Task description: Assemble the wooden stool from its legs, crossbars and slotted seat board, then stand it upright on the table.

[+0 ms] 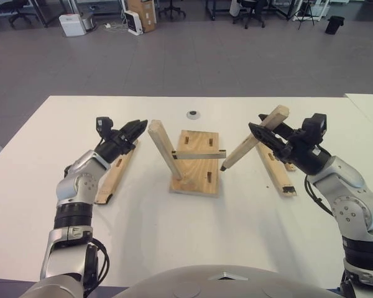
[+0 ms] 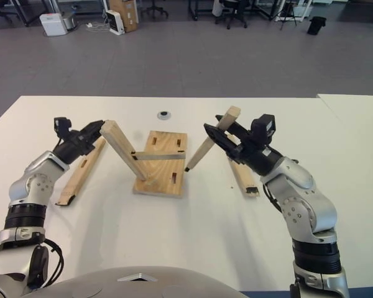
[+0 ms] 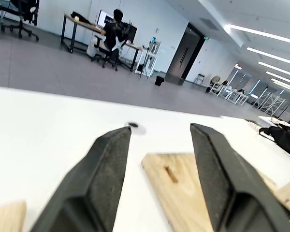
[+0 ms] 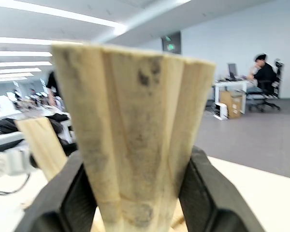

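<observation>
The slotted seat board (image 1: 199,166) lies flat at the table's middle. One wooden leg (image 1: 164,151) stands tilted on its left part, with a thin crossbar (image 1: 200,154) running from it to the right. My right gripper (image 1: 262,134) is shut on a second leg (image 1: 253,142), held slanted above the board's right edge with its lower end near the crossbar tip. In the right wrist view this leg (image 4: 135,135) sits between both fingers (image 4: 67,200). My left gripper (image 1: 137,129) is open beside the tilted leg's top, above a leg (image 1: 115,174) lying flat. The seat board (image 3: 181,191) shows between its fingers (image 3: 99,183).
Another leg (image 1: 275,169) lies flat on the table under my right arm. A small round grommet (image 1: 192,114) sits near the table's far edge. A second table's corner (image 1: 368,103) is at the right. Bare table surface spreads in front of the board.
</observation>
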Robot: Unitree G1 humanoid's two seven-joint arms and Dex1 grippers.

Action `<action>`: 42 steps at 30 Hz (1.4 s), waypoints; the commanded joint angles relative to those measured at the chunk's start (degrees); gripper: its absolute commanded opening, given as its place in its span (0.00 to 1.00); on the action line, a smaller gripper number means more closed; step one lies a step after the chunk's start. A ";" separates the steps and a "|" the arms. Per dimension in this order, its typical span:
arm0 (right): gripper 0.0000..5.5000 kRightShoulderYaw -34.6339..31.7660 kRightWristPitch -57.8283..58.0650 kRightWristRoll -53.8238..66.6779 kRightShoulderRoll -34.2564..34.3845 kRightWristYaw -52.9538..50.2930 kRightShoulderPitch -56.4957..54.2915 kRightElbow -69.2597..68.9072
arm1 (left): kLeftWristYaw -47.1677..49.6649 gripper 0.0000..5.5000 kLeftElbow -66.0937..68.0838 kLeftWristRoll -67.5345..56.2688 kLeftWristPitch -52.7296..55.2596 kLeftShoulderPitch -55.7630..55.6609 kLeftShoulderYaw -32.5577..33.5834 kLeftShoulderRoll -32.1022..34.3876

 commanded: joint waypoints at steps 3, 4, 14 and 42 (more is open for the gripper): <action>0.39 -2.00 2.29 5.96 0.14 7.40 -0.71 4.48 | -2.74 0.41 2.48 0.51 0.20 -1.37 -0.03 -3.55; 0.39 -0.92 1.81 4.47 0.27 9.23 -0.95 6.74 | -3.24 0.41 3.24 1.14 0.07 -2.09 -0.57 -4.16; 0.39 1.66 -2.94 -1.88 5.30 19.23 -7.87 26.44 | -8.18 0.41 5.11 2.53 2.50 -3.99 -1.52 -5.34; 0.39 8.94 -9.16 -16.04 0.28 25.02 -5.69 20.43 | -7.01 0.41 -1.38 3.22 4.85 0.70 -3.90 -9.13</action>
